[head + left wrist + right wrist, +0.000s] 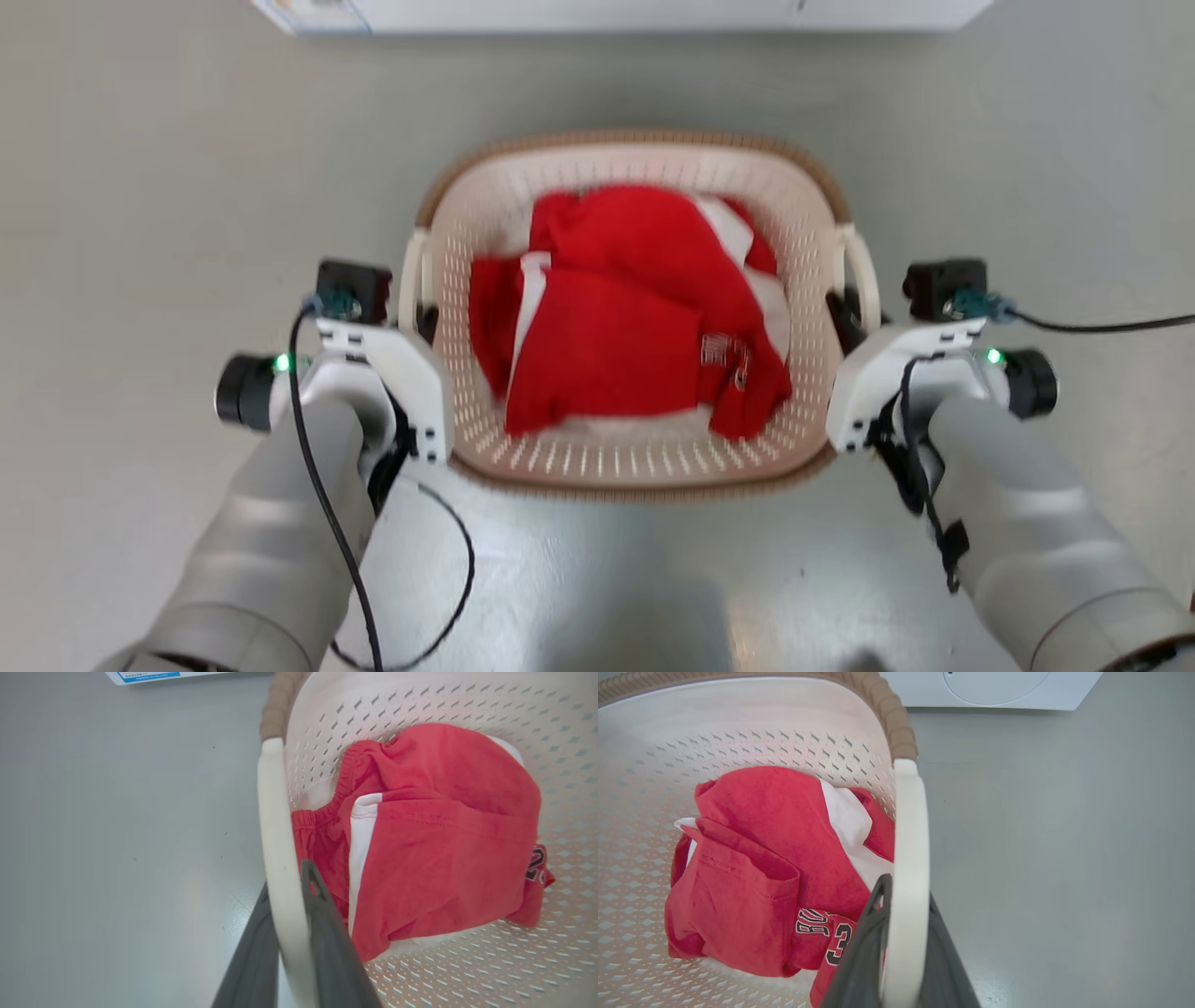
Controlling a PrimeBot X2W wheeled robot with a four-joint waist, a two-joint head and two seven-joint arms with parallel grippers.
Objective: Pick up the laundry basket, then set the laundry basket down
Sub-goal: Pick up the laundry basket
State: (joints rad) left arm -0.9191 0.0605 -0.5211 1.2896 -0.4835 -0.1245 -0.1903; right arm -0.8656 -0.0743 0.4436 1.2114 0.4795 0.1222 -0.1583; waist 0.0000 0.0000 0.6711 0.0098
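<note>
The left gripper (287,877) clamps the laundry basket's (644,485) left handle (273,812), and the right gripper (906,889) clamps its right handle (910,812). The lift seems to be in hand. Setting the basket down calls for keeping both arms level.

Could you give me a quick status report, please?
Left gripper shut on left handle; right gripper shut on right handle. Laundry basket holds red clothes. White appliance ahead, apart.
</note>
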